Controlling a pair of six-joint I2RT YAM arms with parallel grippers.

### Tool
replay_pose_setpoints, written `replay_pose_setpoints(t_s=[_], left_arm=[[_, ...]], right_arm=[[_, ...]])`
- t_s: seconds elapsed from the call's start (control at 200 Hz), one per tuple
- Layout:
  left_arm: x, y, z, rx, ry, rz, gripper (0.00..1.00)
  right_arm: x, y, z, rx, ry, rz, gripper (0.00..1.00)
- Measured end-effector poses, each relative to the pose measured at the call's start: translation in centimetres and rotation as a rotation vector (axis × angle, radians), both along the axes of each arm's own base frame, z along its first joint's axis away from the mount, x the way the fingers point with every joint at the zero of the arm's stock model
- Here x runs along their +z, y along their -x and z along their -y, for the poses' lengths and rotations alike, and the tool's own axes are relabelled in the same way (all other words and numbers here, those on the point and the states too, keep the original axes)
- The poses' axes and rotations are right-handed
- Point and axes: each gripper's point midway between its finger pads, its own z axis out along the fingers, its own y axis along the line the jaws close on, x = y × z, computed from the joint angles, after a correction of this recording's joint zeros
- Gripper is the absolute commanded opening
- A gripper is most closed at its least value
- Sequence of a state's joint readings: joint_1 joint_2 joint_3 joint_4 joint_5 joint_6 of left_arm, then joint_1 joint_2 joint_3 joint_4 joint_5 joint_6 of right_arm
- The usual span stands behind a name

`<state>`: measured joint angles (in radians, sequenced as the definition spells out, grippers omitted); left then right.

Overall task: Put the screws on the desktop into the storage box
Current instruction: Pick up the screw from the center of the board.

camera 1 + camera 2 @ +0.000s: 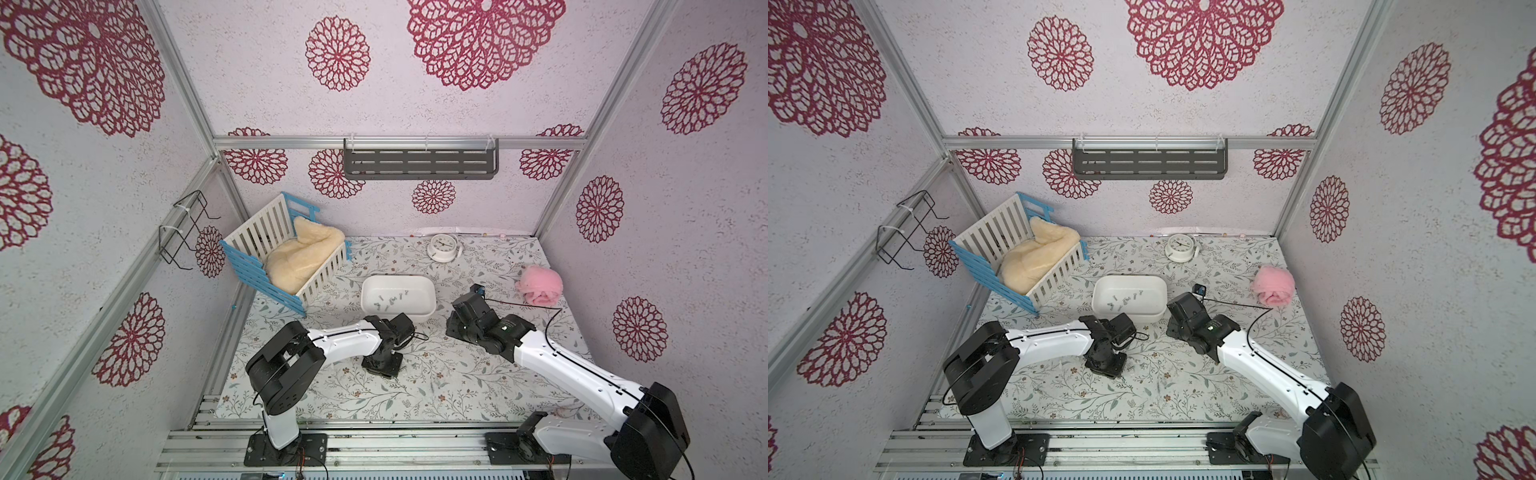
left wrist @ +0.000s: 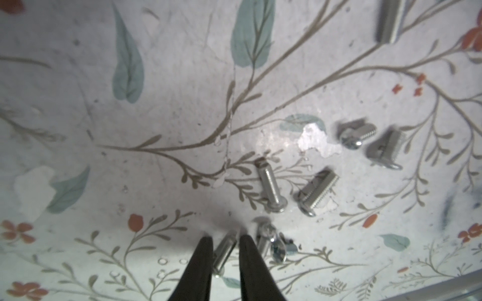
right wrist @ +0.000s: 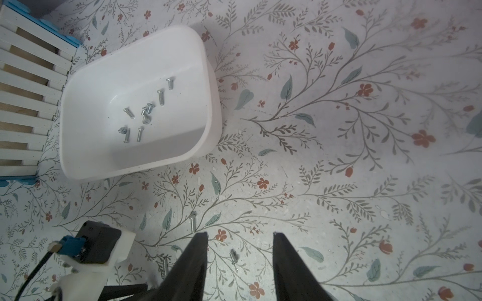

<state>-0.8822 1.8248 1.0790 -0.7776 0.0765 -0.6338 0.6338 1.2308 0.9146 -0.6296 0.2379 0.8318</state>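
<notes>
Several small silver screws lie scattered on the leafy-printed desktop. My left gripper points down onto the desktop. Its jaws stand narrow, one on each side of a single screw that lies slanted in the gap. Two more screws lie just beside one finger. The white storage box holds several screws and shows in both top views. My right gripper hovers open over a loose screw, near the box's front right corner.
A blue-and-white slatted crate with cream fleece stands back left, just left of the box. A white clock sits at the back, a pink fluffy ball at the right. The left arm's wrist is close beside my right gripper.
</notes>
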Motion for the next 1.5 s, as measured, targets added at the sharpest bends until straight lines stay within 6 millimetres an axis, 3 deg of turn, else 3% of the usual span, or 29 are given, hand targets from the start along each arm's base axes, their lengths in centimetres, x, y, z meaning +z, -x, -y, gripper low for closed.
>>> replay_pose_setpoints(t_s=[0.56, 0.926, 1.026, 1.191, 1.501], left_arm=[[-0.1, -0.3, -0.6, 0.002, -0.060, 0.019, 0.08], [1.5, -0.2, -1.2, -0.015, -0.103, 0.030, 0.05], [3.3, -0.9, -1.0, -0.019, -0.087, 0.050, 0.05], [8.4, -3.8, 0.2, 0.005, 0.019, 0.144, 0.04], [17.2, -12.6, -1.5, 0.111, 0.119, 0.320, 0.03]], right_arm=[[-0.4, 0.0, -0.1, 0.001, 0.006, -0.010, 0.45], [-0.4, 0.0, -0.1, 0.003, 0.004, -0.010, 0.45], [-0.4, 0.0, -0.1, 0.003, 0.003, -0.010, 0.45], [-0.3, -0.1, -0.2, 0.004, 0.001, -0.009, 0.45], [0.0, -0.4, -0.5, 0.009, -0.006, -0.002, 0.45]])
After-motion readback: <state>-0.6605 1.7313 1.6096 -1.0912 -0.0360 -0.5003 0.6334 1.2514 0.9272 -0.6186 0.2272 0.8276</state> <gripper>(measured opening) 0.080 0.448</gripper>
